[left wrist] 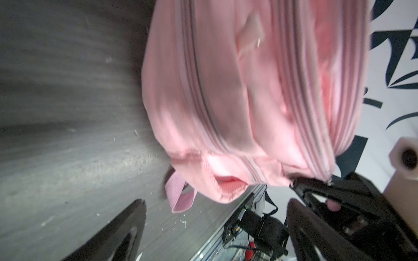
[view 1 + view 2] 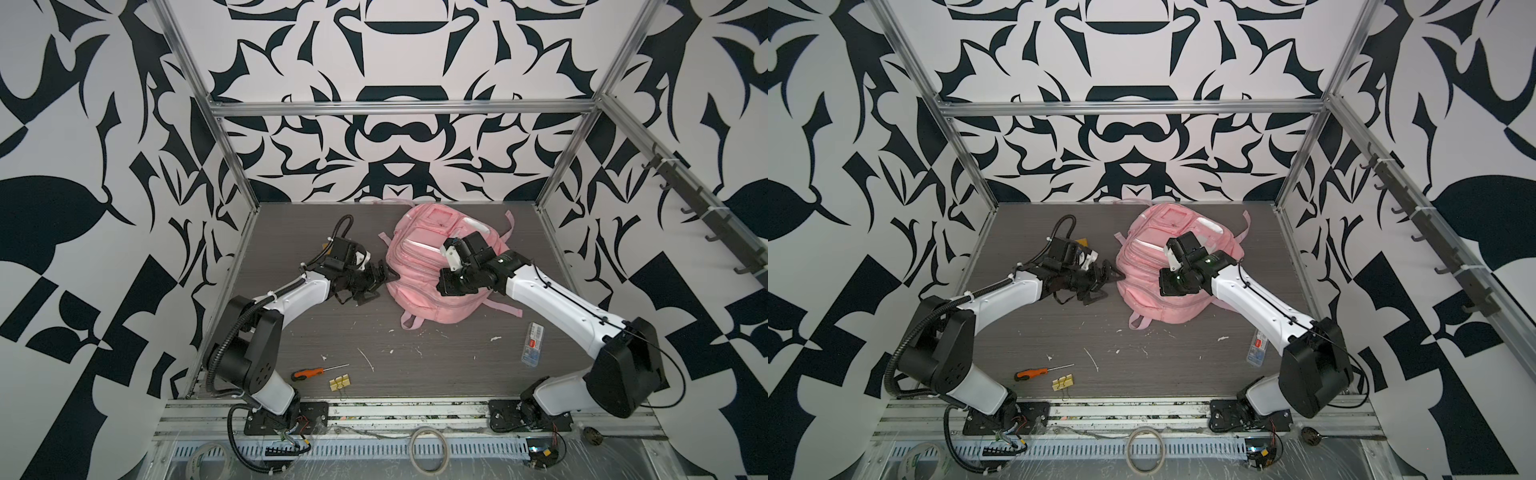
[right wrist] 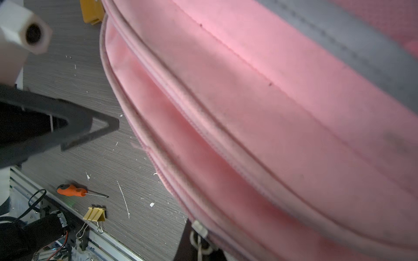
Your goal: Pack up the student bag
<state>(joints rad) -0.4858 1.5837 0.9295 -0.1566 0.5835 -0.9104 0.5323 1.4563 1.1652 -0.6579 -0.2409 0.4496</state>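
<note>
The student bag (image 2: 432, 266) is lying at the back middle of the desk (image 2: 332, 332). We are holding the left gripper (image 2: 384, 284) at its side, jaws spread, and the right gripper (image 2: 445, 284) over it, jaws pressed together.

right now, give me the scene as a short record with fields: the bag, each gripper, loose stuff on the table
bag: pink backpack lying at the rear middle of the dark table
left gripper: open, at the backpack's left edge, holding nothing
right gripper: shut, low over the backpack by a zip pull; whether it grips the pull is unclear
loose near front: orange-handled screwdriver, yellow binder clips
loose at right: small clear labelled packet
</note>
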